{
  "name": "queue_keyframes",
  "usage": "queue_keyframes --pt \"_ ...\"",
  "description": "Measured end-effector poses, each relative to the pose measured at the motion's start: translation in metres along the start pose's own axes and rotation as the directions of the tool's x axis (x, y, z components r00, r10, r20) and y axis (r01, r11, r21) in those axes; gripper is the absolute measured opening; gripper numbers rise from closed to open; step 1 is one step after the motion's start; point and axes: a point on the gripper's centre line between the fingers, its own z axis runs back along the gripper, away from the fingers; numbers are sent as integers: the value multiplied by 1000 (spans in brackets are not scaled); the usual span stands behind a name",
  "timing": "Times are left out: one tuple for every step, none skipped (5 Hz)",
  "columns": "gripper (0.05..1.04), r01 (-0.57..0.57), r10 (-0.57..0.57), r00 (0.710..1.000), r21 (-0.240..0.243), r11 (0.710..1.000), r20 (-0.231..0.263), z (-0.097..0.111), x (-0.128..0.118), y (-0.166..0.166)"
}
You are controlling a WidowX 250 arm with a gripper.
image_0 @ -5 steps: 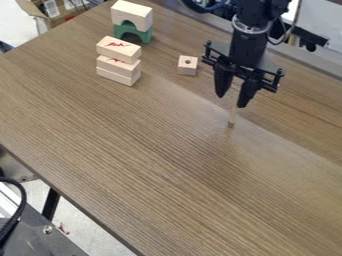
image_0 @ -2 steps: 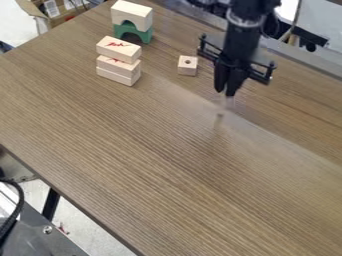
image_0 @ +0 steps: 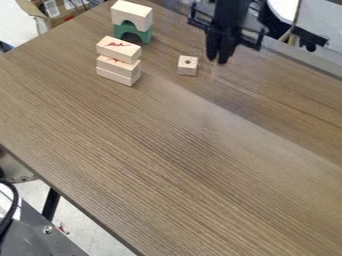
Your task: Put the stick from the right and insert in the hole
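Observation:
The black gripper [image_0: 219,59] hangs over the table's upper part, right of the centre, with its fingers close together. A thin pale stick [image_0: 214,71], blurred, points down from between the fingertips. To the left of the gripper, the small wooden block [image_0: 188,69] sits on the table with a round hole [image_0: 188,62] in its top face. The stick's lower end is to the right of the block, apart from it; its upper part is hidden by the gripper.
Left of the small block stands a stack of wooden blocks [image_0: 119,65]. Behind it, a pale arch block [image_0: 132,16] rests on a green arch [image_0: 132,32]. The brown table [image_0: 167,150] ends at a slanting lower-left edge.
The fingers have closed on the stick. The gripper, with the stick, has moved up and slightly left in the view, towards the table's far side. The blocks have not moved.

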Motion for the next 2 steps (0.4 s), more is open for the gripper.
queue_keyframes --pt "108 -40 41 999 -12 999 27 7 11 15" --pt "108 -71 71 997 -8 997 33 6 20 31"
